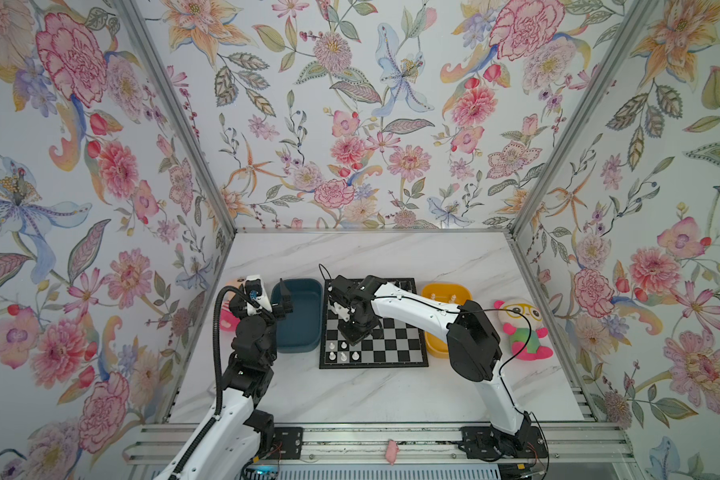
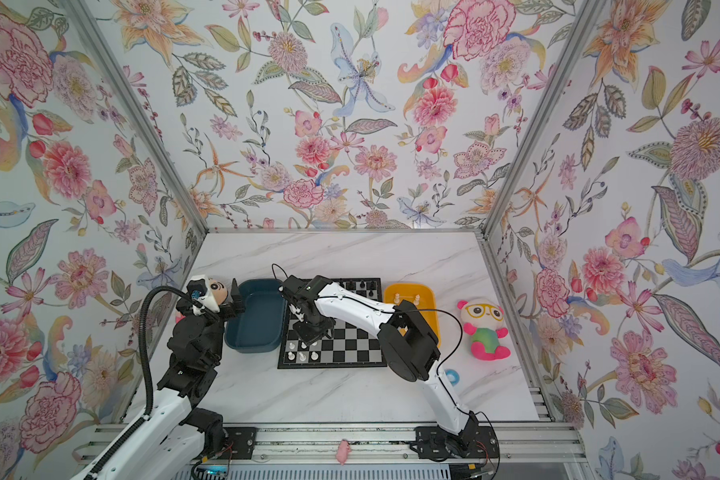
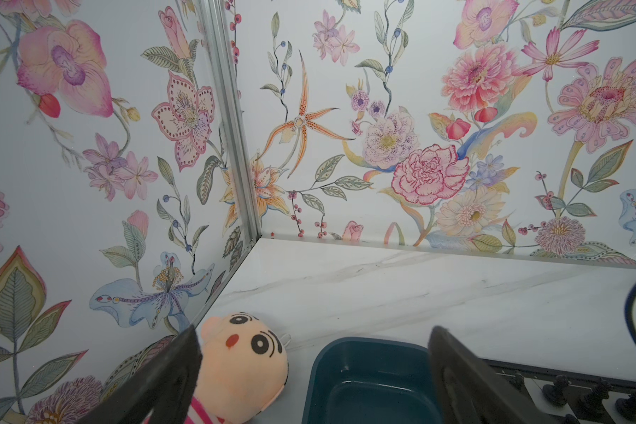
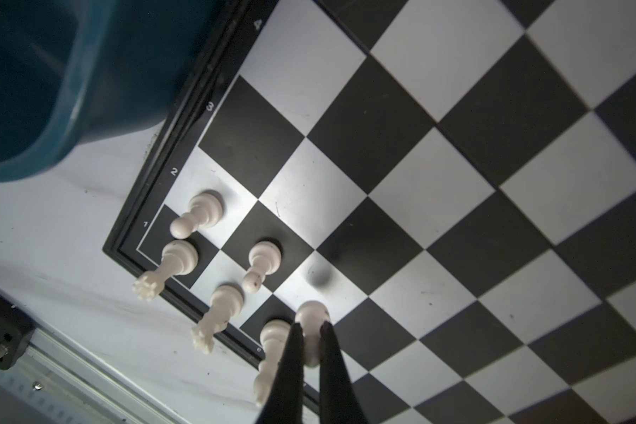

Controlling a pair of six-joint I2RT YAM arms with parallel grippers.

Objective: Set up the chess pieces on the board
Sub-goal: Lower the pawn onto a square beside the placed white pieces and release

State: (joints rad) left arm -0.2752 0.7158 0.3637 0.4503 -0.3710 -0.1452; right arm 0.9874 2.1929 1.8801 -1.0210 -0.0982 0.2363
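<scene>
Right wrist view: right gripper [image 4: 312, 326] pinches a white pawn [image 4: 311, 315], fingers pressed on either side, base showing past the tips. Pawn sits over a light square of the board [image 4: 456, 183], its shadow just ahead of the tips. Five more white pieces [image 4: 263, 262] stand just beside the tips, at the board's corner. Left gripper [image 3: 314, 332]: fingers spread, nothing between; teal tray [image 3: 368, 385] just ahead.

Marble table [image 1: 350, 257]: board [image 1: 395, 345], teal tray [image 1: 300, 332], yellow tray [image 1: 435, 343], panda plush [image 1: 522, 328], peach plush [image 3: 243, 359].
</scene>
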